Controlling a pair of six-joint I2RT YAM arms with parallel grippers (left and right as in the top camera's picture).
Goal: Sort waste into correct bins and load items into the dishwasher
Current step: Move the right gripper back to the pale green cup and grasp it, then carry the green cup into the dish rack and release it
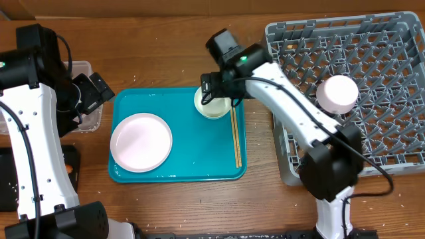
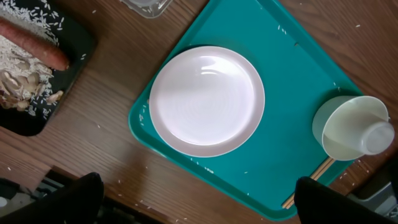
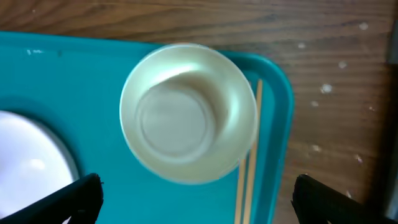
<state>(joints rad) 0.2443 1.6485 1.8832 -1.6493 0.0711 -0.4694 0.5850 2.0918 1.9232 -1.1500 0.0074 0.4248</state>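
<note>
bowl [image 3: 186, 121]: upright on the tray [image 3: 62, 74], chopsticks [image 3: 249, 162] just beside it
feel: probably light, stiff, glossy, so likely slippery; pinch across the rim
right gripper [image 3: 199, 199]: spread wide, empty, hovering over the bowl
left gripper [image 2: 202, 202]: wide open, empty, above the plate [image 2: 206, 101]

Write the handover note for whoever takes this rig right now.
Left gripper: open, holding nothing.
Right gripper: open, empty, over the small dish.
Done: carrot and rice scraps are in the black tray; one white dish is in the dish rack.
To do: large plate, small dish and chopsticks, all on the teal tray.
Wrappers not in view; clear tub mostly hidden.
</note>
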